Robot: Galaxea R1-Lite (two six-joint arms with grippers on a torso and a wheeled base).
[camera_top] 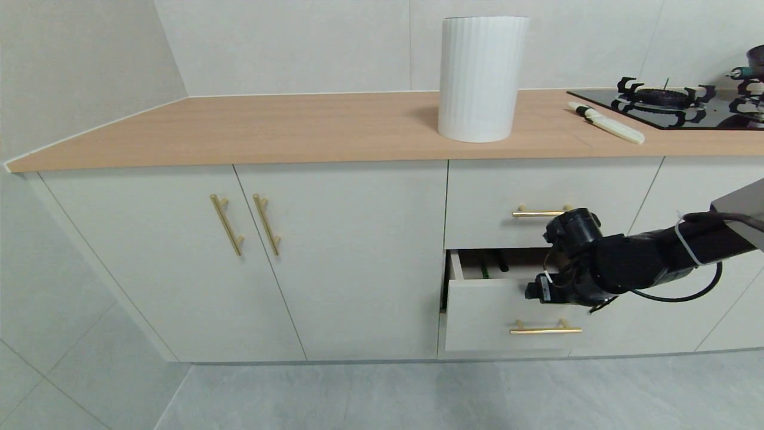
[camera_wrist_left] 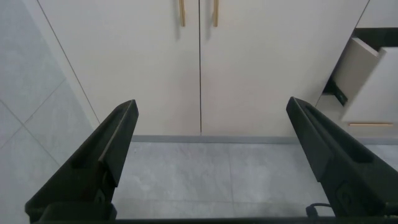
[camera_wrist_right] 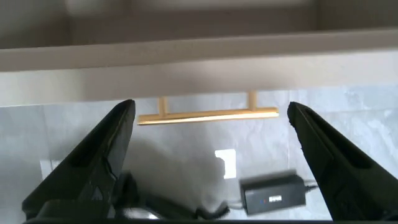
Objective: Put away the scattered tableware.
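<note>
A cream-handled knife (camera_top: 606, 122) lies on the wooden counter (camera_top: 268, 128) next to the hob. A tall white ribbed holder (camera_top: 482, 77) stands upright on the counter to its left. The lower drawer (camera_top: 495, 310) is pulled partly out, and dark utensils (camera_top: 495, 263) show inside it. My right gripper (camera_top: 546, 288) hangs over the drawer's front edge. In the right wrist view my right gripper (camera_wrist_right: 211, 112) is open and holds nothing, with the drawer's gold handle (camera_wrist_right: 208, 115) below it. My left gripper (camera_wrist_left: 211, 109) is open and empty, low in front of the cabinet doors (camera_wrist_left: 199, 62).
A black gas hob (camera_top: 674, 104) sits at the counter's right end. The upper drawer (camera_top: 537, 197) above the open one is shut. Two shut doors with gold handles (camera_top: 245, 224) lie to the left. A grey tiled floor (camera_top: 358, 394) runs below.
</note>
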